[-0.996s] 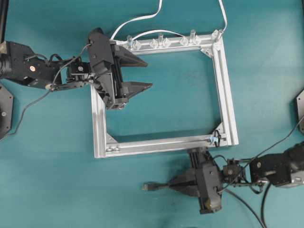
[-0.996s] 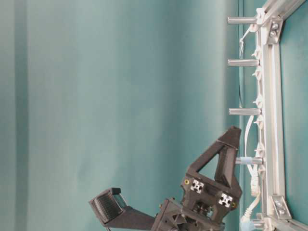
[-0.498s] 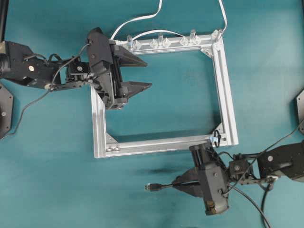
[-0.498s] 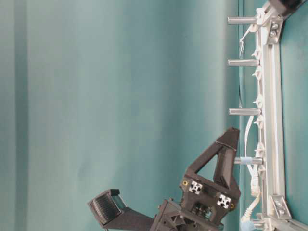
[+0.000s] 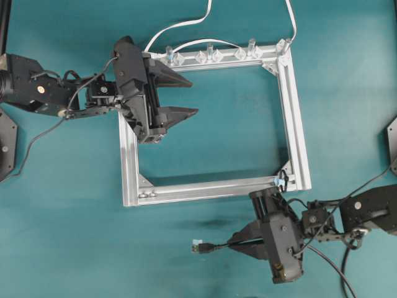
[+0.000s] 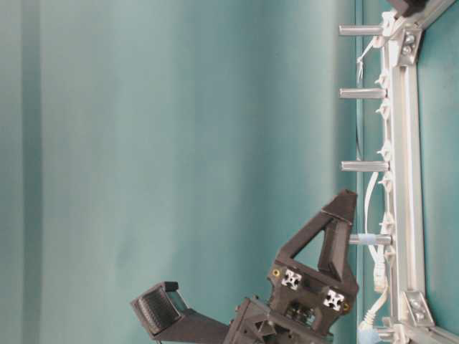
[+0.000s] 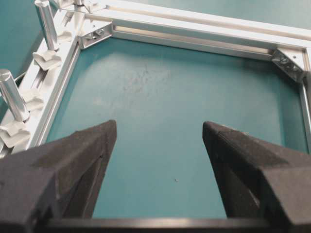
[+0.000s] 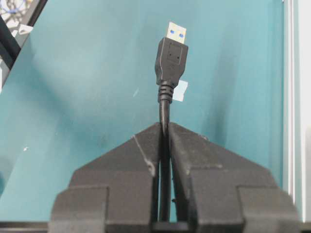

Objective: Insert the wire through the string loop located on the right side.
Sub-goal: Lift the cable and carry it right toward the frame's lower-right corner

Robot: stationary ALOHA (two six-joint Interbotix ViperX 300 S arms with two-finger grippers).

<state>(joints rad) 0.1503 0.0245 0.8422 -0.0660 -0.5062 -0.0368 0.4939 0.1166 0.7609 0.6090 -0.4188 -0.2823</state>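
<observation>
Right gripper [image 5: 239, 243] was clamped on the wire [image 8: 165, 126] a short way behind the plug [image 5: 200, 247], below the frame [image 5: 298, 124] in the overhead view. Plug stuck out past the fingertips, metal tip leading, lifted off the mat and pointing away from the loop [image 5: 281, 180].

Grasp done; threading not begun. Loop sat at the frame's lower right corner, near the right wrist, nothing through it. By my reading the plug needed turning round to face the loop, then feeding in.

In the way: the corner rail right beside the loop, and the wire's slack trailing off right under the arm.

Farther off: left gripper [image 5: 183, 96] hung wide apart and empty over the frame's upper left. Clips [image 5: 211, 56] and a white cable [image 5: 186, 25] ran along the top rail.
</observation>
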